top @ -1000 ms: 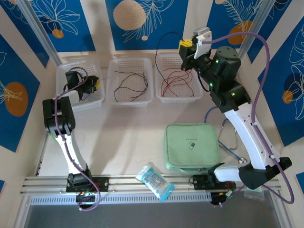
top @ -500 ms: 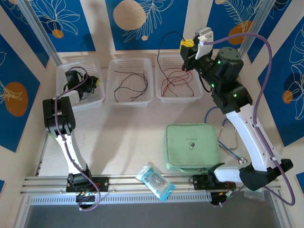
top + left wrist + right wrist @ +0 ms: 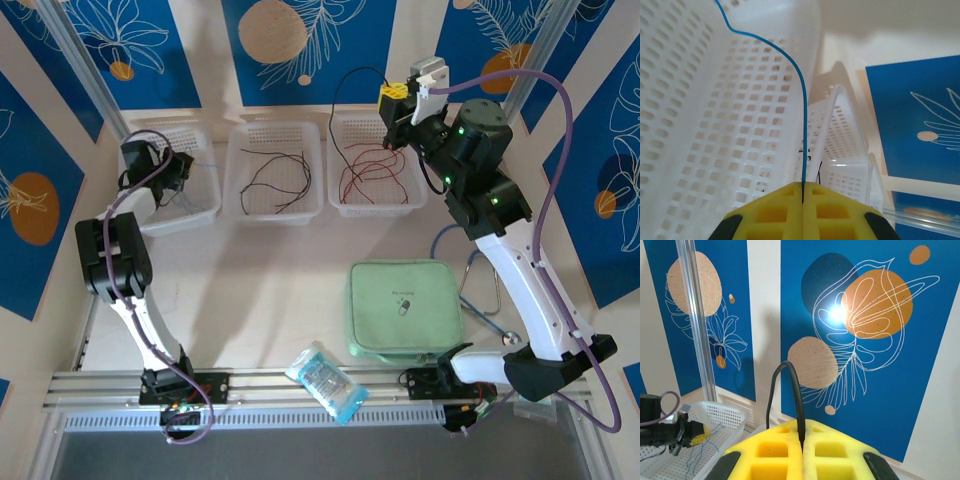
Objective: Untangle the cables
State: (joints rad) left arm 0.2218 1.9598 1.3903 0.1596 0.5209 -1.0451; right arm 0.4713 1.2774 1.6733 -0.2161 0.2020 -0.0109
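The left gripper (image 3: 163,165) has just clenched. Its yellow jaws are now pressed together on a thin blue-grey wire (image 3: 803,115), and the arm has drawn up and back from the floor of the white perforated plastic basket (image 3: 197,207) at the far left corner of the surface. In the left wrist view the wire leaves the seam between the jaws and curves away over the basket wall.

The right gripper (image 3: 397,100) has not moved. Its jaws stay clamped on a thin black cable (image 3: 790,380) that arches above the basket at the far right (image 3: 375,209), where the red wires (image 3: 370,168) lie. Dark brown wires (image 3: 272,175) rest in the middle basket (image 3: 275,212).

The blue strand now looks secured and ready to be drawn clear of its neighbours. The black cable, still held aloft over the red wires, appears not yet sorted.
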